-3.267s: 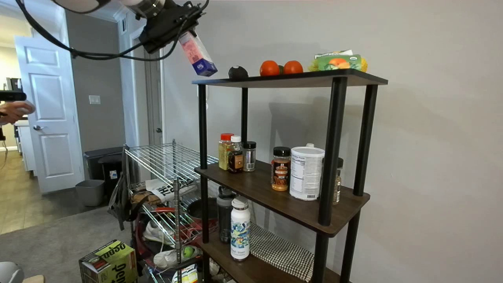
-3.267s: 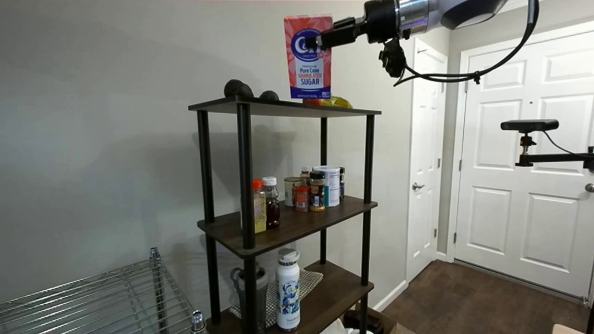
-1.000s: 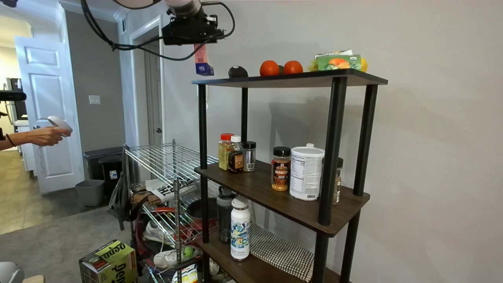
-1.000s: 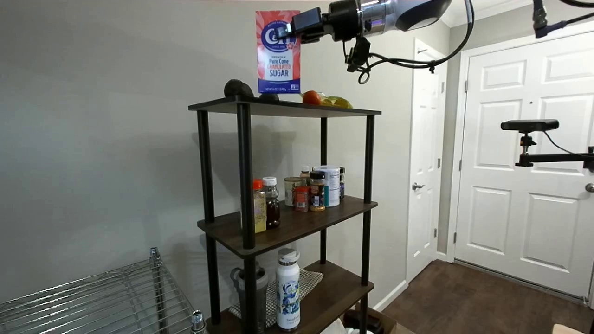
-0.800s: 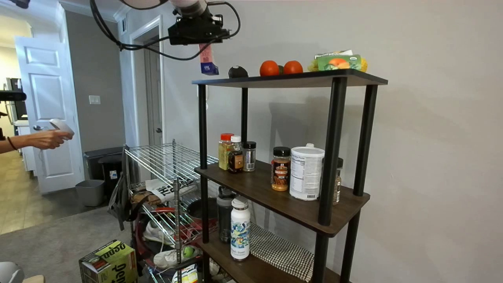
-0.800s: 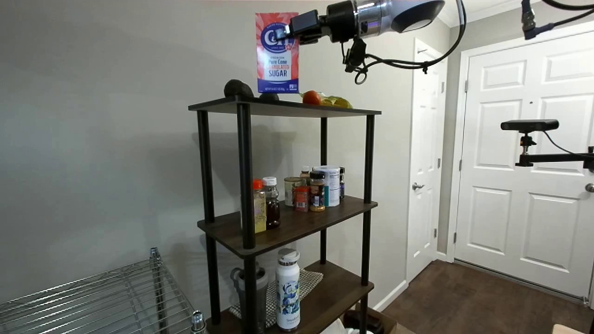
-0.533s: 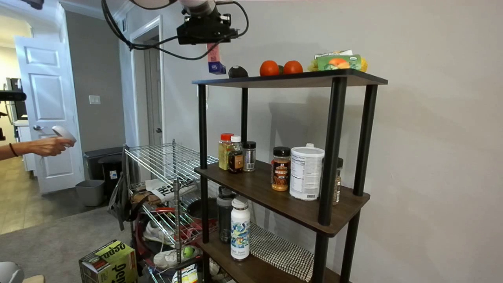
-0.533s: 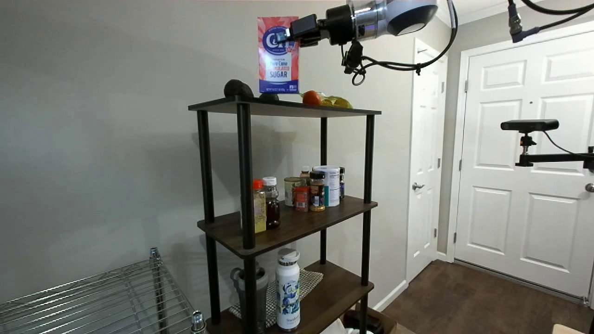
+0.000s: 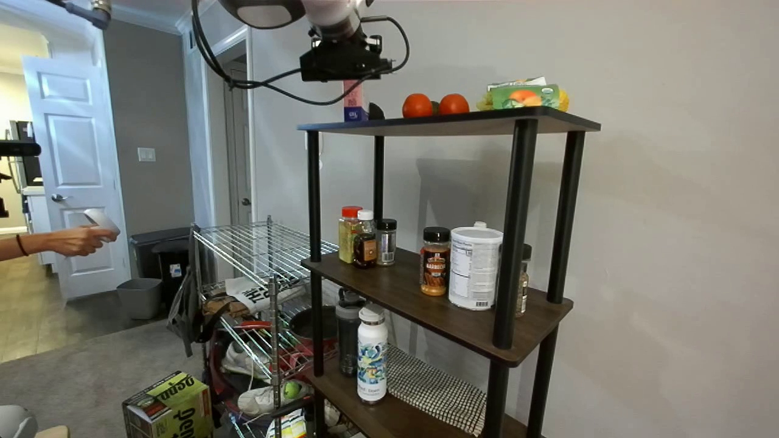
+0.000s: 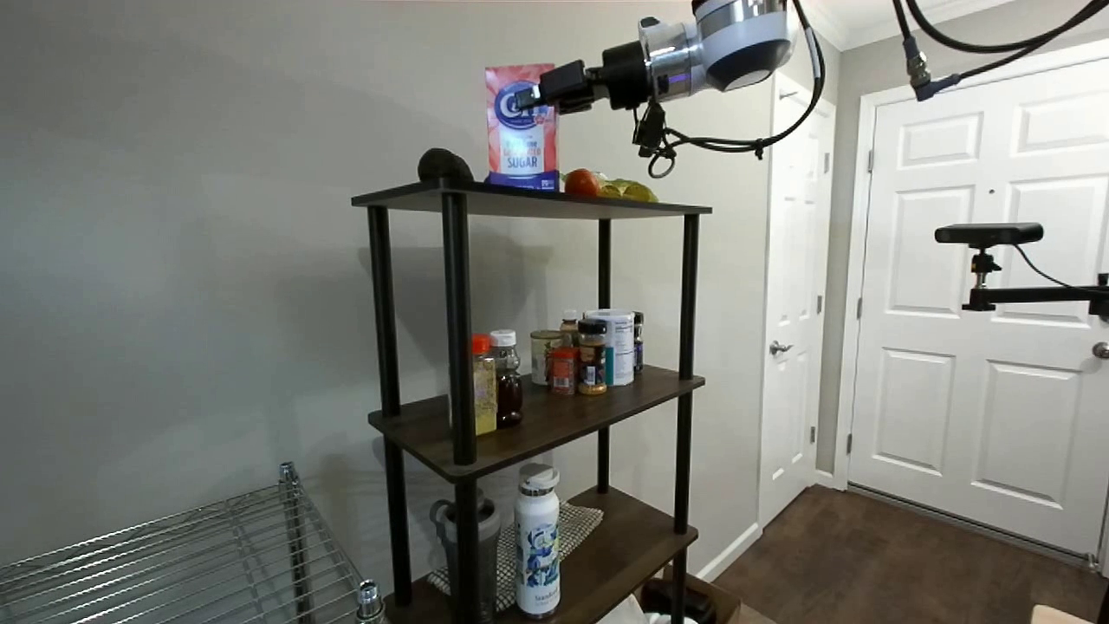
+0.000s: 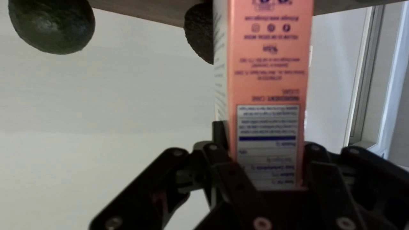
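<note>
Your gripper (image 11: 264,147) is grasping the sugar box (image 10: 523,146), fingers (image 10: 530,97) parted only by the box's thickness & touching its two broad faces. You're holding it upright at the top shelf (image 9: 475,126), base v. close to the surface; can't tell if it's touching. An avocado (image 11: 198,32) is sitting just behind it in wrist view, tomatoes (image 9: 417,105) nearby. On the mid shelf (image 9: 398,285), a red-capped btl (image 9: 347,240) is holding yellowish contents, a white-capped btl (image 9: 365,246) dark contents, a BBQ jar (image 9: 434,266) orange contents; a white canister (image 9: 475,267) is standing beside it, contents hidden.
</note>
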You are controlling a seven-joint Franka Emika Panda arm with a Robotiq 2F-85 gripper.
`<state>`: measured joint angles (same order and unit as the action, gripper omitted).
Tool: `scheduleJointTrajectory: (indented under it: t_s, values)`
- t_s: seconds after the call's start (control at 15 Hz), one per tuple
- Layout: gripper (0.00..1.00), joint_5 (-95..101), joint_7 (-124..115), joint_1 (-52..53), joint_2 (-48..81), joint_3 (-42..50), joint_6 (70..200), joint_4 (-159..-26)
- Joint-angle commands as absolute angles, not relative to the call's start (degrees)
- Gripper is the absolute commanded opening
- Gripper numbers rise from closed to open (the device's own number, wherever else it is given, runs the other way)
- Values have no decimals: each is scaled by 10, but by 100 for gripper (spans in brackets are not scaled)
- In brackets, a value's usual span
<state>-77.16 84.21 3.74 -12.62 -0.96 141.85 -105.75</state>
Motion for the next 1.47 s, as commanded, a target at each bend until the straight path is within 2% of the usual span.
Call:
scheduleJointTrajectory:
  t_s: [0.0, 1.2, 1.27, 1.33, 1.4]
  values:
    - [15, -773, 853, 32, -107, -7, 1427, -1030]
    - [15, -767, 841, 28, -95, -5, 1427, -1015]
    - [65, -760, 833, 28, -95, -6, 1428, -1016]
    - [41, -770, 840, 29, -98, -4, 1419, -1028]
    - [46, -770, 840, 29, -98, -4, 1419, -1027]
